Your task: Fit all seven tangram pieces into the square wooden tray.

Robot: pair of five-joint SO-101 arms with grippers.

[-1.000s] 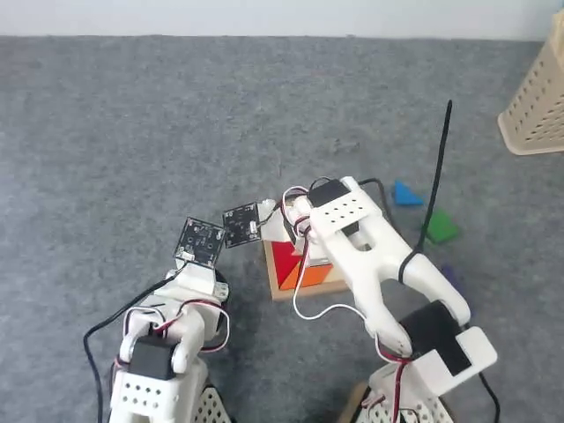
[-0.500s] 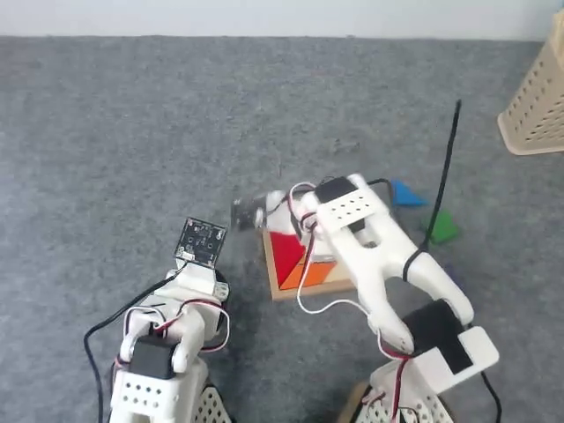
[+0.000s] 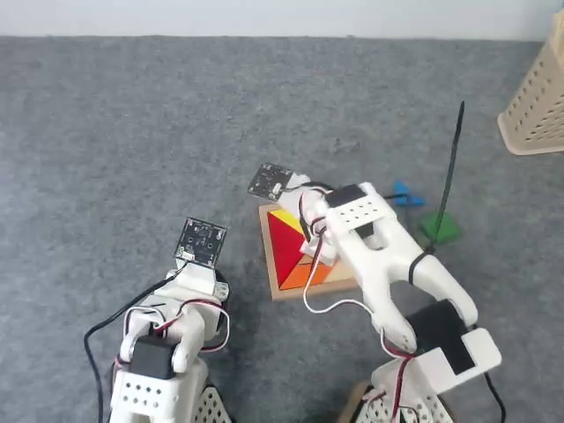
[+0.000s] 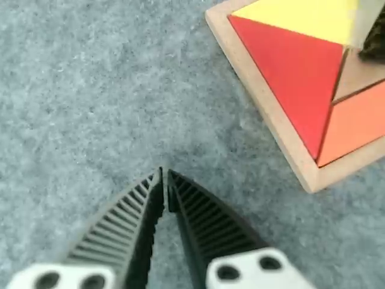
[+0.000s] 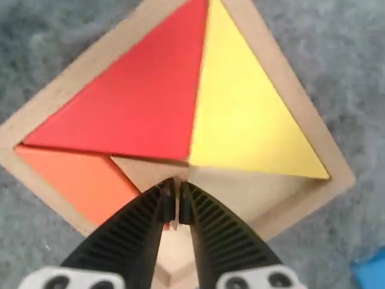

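Three pieces down, four to go, far as I can tell. The wooden tray [image 3: 266, 251] has the big red triangle [image 5: 138, 108] and the big yellow triangle [image 5: 240, 120] sitting flush side by side along two adjacent edges. An orange piece [image 5: 78, 180] is tucked in at a corner, touching the red one. The rest of the tray floor is bare wood, so there's a decent gap left to fill.

Right gripper [image 5: 173, 192] is parked right over the middle of the tray, above the bare patch where the three colours meet. Its jaws are pinched together with basically no gap, and I don't see a piece between them. Left gripper [image 4: 163, 177] is the same deal: jaws closed on nothing, hovering over the grey carpet [image 3: 132, 132] just beside the tray's rim.

Of the leftovers I can only spot two, a small blue triangle [image 3: 404, 192] and a green piece [image 3: 441, 229], both loose on the carpet on the far side of the right arm from the tray. The other two I can't find; the arm may be covering them.

My guess is the blue or green one goes next, and the right arm is the closer one.
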